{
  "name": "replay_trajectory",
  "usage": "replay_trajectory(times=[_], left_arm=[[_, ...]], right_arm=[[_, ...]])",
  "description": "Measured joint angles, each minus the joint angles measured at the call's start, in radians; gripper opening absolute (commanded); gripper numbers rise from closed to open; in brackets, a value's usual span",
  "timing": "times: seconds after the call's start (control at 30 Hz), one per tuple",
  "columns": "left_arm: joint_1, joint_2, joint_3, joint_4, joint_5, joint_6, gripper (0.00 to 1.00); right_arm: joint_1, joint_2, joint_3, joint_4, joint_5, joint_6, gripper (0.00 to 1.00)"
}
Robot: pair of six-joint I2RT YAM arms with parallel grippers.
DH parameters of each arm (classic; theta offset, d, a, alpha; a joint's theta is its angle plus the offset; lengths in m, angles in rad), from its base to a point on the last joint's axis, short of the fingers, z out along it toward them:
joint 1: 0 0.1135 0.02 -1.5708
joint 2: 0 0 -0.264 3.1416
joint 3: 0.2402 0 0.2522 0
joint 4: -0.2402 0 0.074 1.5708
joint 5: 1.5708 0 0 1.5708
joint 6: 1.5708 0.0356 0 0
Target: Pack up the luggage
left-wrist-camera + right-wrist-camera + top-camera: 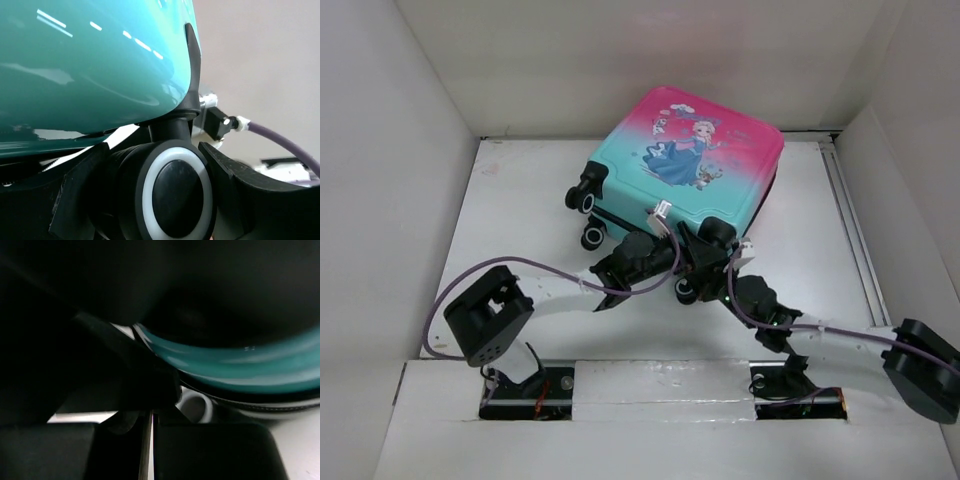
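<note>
Top view – luggage: the luggage [695,150] lies flat and closed in the upper centre of the frame on the white table [520,220], princess print facing up, wheel end turned toward the arms.
Top view – arms: the left gripper [665,255] and right gripper [708,262] crowd together at the case's near edge, just below centre. They sit among the black wheels [588,192], too tangled here to read either jaw.
Left wrist – tool: the teal shell of the luggage [90,65] fills the upper left. Lower centre, one caster wheel [177,197] with a white ring sits inside the left gripper [175,200], whose fingers [80,200] stand at a middling width, one on each side, seemingly pressed to it.
Right wrist – tool: dark and blurred. The right gripper [150,440], at bottom centre, is closed to a hairline slit – I cannot tell if anything thin is pinched there.
Right wrist – surroundings: the teal rim of the luggage [240,365] curves across the right, with a small white ring [195,407] just under it.
Step in hand: probably bracing the case by its wheel while the right arm works the seam. Whether it is unfastening or fastening I cannot tell.
Next move calls for: a steady hold on the wheel and a sure pinch on the fastener.
</note>
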Motion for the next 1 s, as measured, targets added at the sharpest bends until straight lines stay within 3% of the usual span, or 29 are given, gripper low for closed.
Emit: replay_trajectory(times=[0.23,0.43,0.5,0.53,0.57,0.63,0.87,1.0], left_arm=[[-0.011,0.102,0.086,0.023,-0.044,-0.026,0.0],[-0.026,0.242,0.176,0.117,-0.089,-0.037,0.0],[-0.029,0.263,0.179,0.145,-0.098,-0.036,0.21],[-0.029,0.264,0.179,0.146,-0.1,-0.037,0.38],[-0.03,0.26,0.179,0.142,-0.102,-0.037,0.63],[-0.031,0.245,0.178,0.118,-0.105,-0.025,1.0],[-0.09,-0.002,0.17,-0.297,-0.189,0.182,1.0],[-0.1,-0.197,0.183,-0.394,-0.322,0.337,1.0]], right_arm=[[0.04,0.245,-0.056,0.403,0.218,0.045,0.0],[0.081,0.451,-0.06,0.636,0.5,0.014,0.0],[0.098,0.514,-0.052,0.691,0.574,0.011,0.0],[0.11,0.531,-0.047,0.708,0.602,0.008,0.0],[0.126,0.539,-0.045,0.723,0.631,0.006,0.0],[0.15,0.538,-0.045,0.727,0.661,0.004,0.0],[0.247,0.394,-0.115,0.703,0.591,0.032,0.0],[0.265,0.229,-0.127,0.517,0.539,0.058,0.0]])
